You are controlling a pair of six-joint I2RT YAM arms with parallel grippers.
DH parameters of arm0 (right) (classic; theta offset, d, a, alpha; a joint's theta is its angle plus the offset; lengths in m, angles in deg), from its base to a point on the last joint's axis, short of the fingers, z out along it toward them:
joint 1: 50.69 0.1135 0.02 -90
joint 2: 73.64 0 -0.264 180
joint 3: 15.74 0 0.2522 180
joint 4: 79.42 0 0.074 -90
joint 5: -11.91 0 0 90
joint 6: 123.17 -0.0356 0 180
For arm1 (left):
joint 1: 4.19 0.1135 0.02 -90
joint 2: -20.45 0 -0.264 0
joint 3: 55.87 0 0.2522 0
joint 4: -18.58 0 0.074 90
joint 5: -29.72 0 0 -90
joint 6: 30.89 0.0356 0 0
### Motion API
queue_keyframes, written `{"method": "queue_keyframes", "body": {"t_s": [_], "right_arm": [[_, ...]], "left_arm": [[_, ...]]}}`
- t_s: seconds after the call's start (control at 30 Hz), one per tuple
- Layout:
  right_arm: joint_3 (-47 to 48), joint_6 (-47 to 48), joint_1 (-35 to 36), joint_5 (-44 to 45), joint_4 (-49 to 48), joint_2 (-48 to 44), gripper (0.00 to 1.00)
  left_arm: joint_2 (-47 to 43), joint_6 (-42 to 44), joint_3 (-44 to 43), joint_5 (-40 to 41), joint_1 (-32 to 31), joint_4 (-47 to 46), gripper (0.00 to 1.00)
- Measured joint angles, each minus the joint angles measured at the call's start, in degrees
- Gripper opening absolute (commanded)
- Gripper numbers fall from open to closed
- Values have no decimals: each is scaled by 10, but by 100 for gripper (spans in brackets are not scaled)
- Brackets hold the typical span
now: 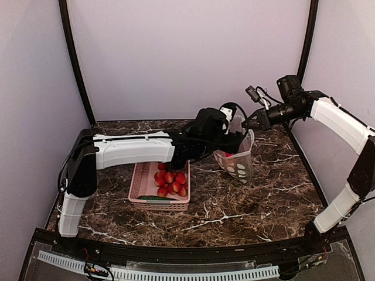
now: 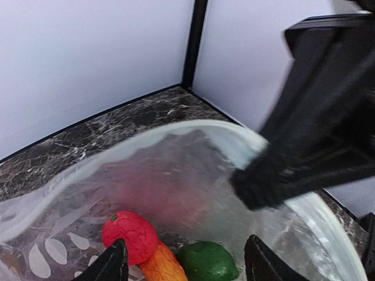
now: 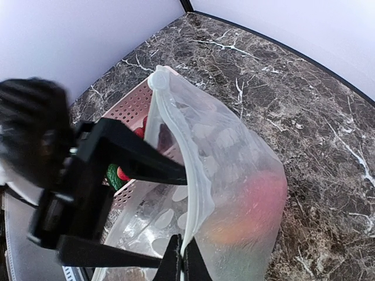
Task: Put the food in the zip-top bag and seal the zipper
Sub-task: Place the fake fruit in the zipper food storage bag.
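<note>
Clear dotted plastic zip-top bag (image 1: 240,165) stands on dark marble counter (image 1: 263,199), rim pinched by right hand (image 1: 253,122). Left hand (image 2: 186,266) hangs spread above its mouth; red round fruit (image 2: 130,234), orange mango (image 2: 161,266), green fruit (image 2: 206,261) lie inside.

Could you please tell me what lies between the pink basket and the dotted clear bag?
Only bare dark marble tabletop lies between the pink slatted plastic basket and the clear polka-dotted plastic bag, as the top external view shows.

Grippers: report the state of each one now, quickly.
Left gripper: open, holding nothing, at the mouth of the bag.
Right gripper: closed on the bag's rim.
</note>
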Motion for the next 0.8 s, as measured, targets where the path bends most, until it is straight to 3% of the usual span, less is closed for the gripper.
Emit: {"method": "queue_keyframes", "body": {"t_s": [0.17, 0.47, 0.67, 0.8], "right_arm": [[0, 0, -19, 10, -3, 0, 0], [26, 0, -62, 48, -4, 12, 0], [22, 0, -72, 71, -46, 8, 0], [-57, 0, -72, 73, -88, -19, 0]], "left_arm": [[-96, 41, 97, -57, -10, -55, 67], [-256, 88, 287, 5, 2, -85, 71], [-263, 13, 339, -14, 81, -5, 66], [-263, -40, 356, -43, 146, 39, 61]]}}
